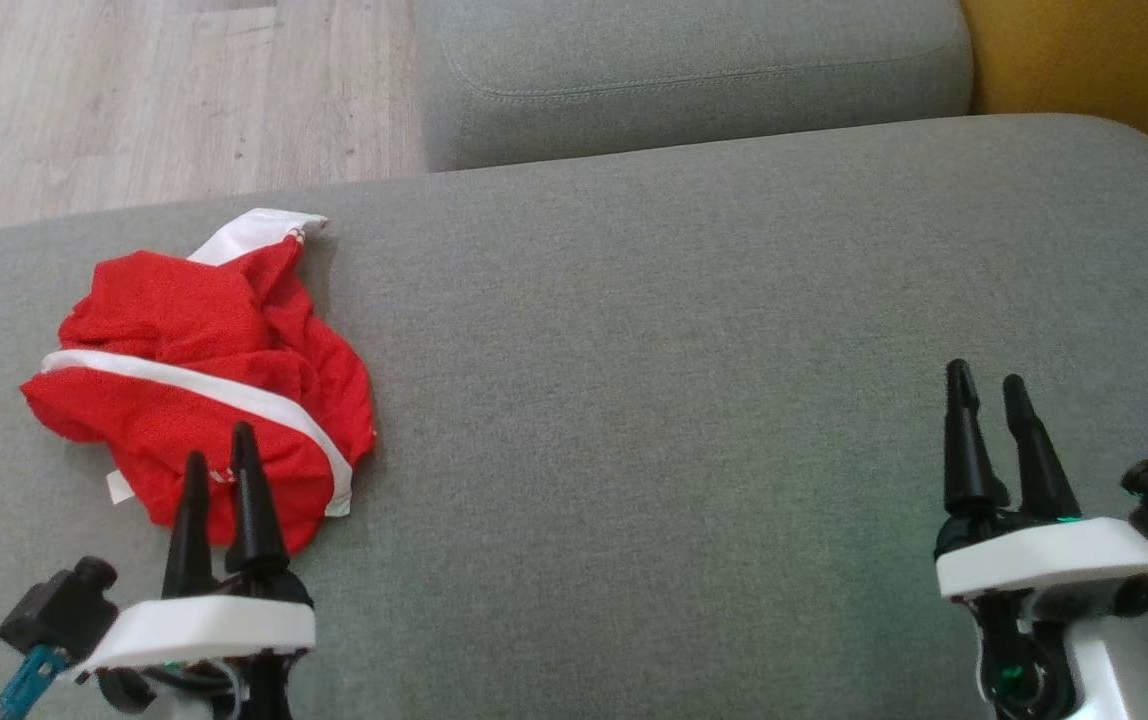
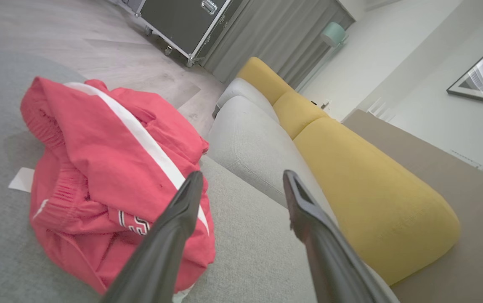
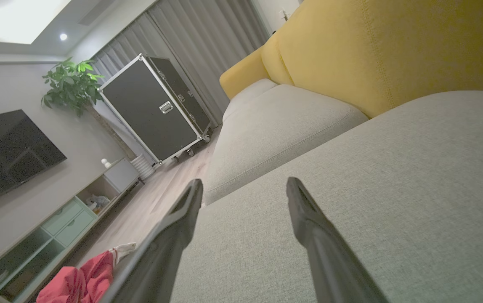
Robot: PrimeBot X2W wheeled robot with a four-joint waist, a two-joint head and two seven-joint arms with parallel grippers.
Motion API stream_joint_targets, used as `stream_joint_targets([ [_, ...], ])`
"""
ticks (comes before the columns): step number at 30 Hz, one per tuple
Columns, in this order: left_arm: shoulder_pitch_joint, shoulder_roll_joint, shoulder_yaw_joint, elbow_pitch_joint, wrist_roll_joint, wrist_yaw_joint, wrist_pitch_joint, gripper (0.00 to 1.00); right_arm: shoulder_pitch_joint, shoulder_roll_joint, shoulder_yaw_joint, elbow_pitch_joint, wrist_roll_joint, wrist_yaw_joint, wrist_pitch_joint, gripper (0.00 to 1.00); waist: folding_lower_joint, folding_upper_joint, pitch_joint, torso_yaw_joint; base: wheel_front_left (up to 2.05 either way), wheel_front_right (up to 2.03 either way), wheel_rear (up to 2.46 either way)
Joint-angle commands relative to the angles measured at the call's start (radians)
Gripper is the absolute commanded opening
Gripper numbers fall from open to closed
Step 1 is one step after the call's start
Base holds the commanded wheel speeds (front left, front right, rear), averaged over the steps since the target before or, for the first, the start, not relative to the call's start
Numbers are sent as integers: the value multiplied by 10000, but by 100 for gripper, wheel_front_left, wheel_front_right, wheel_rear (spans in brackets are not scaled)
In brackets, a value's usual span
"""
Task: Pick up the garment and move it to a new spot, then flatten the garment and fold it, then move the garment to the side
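**Both grippers spread wide, red garment heaped at the left fingertips**

I've got the red garment (image 1: 204, 380), white stripes showing, bunched in a heap on the grey seat cushion (image 1: 684, 350), right at the tips of my left gripper (image 1: 219, 442). Its fingers (image 2: 174, 223) stand wide apart with nothing between them. In the left wrist view one crosses the cloth's near edge and the other is over bare cushion; touching or not, I cannot tell. My right gripper (image 1: 984, 373) is well apart from the garment, just as wide and empty, plain cushion past its tips. Beyond both sets of fingers: a second grey cushion (image 1: 694, 80) and a yellow backrest (image 2: 372, 202).
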Motion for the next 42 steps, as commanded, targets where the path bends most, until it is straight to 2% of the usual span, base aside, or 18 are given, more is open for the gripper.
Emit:
stream_joint_targets([
  [1,-342,80,62,-412,563,-6,-144,100,-505,-73,248,-450,-520,-4,-147,100,0,0,-1,-4,0,0,0],
  [7,-313,141,-181,-353,1492,115,-293,100,-479,-76,412,-392,-1388,-5,-294,100,0,0,-17,-16,0,0,0],
  [8,-304,211,-303,-314,1883,219,-352,100,-482,-77,475,-357,-1740,-5,-353,100,0,0,-24,-23,0,0,0],
  [16,-339,510,-780,-156,3042,678,-560,100,-514,-80,685,-336,-2795,-5,-560,100,0,0,-34,-82,0,0,0],
  [30,-420,828,-1485,-303,4469,1418,-975,100,-552,-88,1061,-436,-4735,-6,-972,100,0,0,-29,-241,0,0,0],
  [42,-301,867,-1685,-489,5791,1524,-1362,100,-567,-95,1343,-672,-6339,-7,-1355,100,0,0,-38,-297,0,0,0],
])
